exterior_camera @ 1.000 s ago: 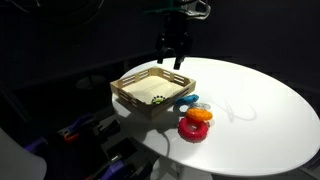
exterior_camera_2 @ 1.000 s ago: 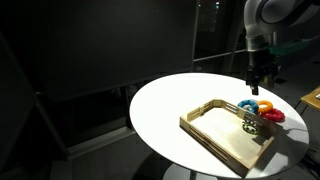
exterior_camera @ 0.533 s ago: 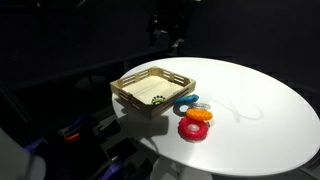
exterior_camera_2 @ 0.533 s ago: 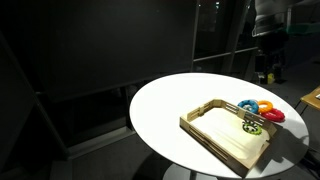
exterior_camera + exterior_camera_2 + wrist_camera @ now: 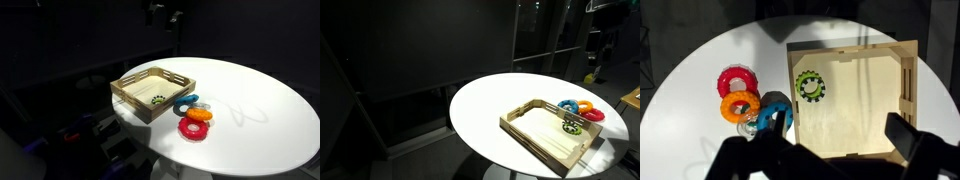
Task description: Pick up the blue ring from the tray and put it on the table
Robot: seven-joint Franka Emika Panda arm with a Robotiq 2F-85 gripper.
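Blue ring (image 5: 773, 116) lies on the white worktop (image 5: 680, 110) just outside the tray (image 5: 905, 95), beside the orange ring (image 5: 740, 105) and red ring (image 5: 737, 80), all exactly as a second ago, while my tool (image 5: 830, 158), fingers spread and empty, has climbed from just over the tray to well above it.

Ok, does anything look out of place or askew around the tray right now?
Only a small thing: the blue ring lies on the table close against the tray's outer wall, next to the orange ring, and seems tilted rather than flat. Nothing looks spilled or damaged.
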